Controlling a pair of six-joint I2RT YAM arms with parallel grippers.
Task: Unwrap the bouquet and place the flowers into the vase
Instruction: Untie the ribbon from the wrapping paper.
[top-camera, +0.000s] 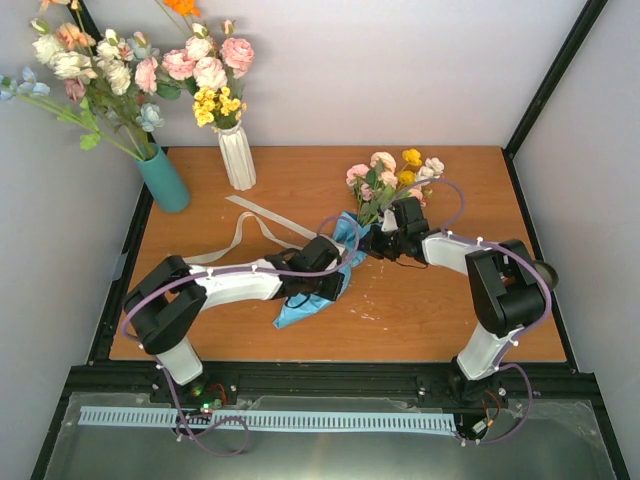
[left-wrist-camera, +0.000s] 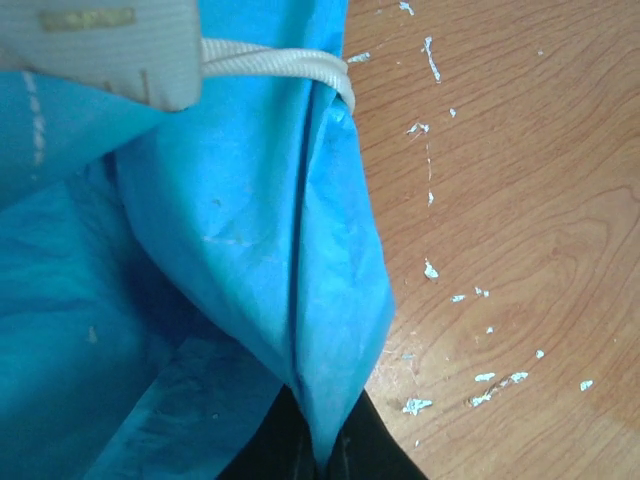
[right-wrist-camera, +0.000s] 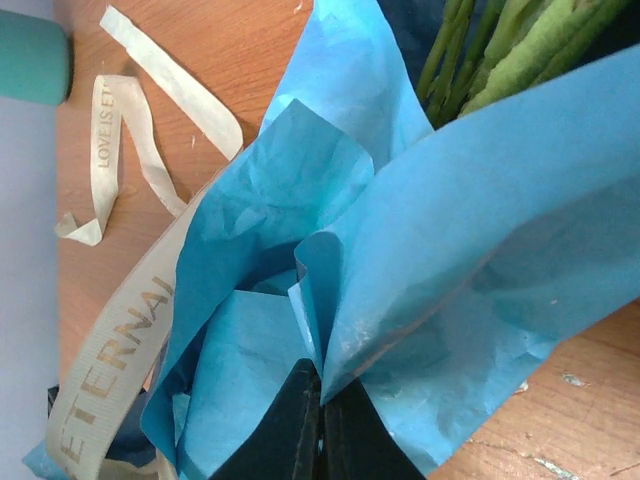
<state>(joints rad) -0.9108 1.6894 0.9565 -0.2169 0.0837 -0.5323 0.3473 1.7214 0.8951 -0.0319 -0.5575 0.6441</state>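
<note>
I've got the left gripper (left-wrist-camera: 318, 445) and right gripper (right-wrist-camera: 320, 400) each clamped on the blue paper (right-wrist-camera: 450, 250) of the bouquet (top-camera: 385, 180), which lies on the table (top-camera: 420, 300), blooms toward the back wall.

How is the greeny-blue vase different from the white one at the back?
The teal vase is smooth and plain; the white vase has ridges down its sides. The teal vase stands furthest left; the white vase is to its right. Both hold flower bunches.
</note>
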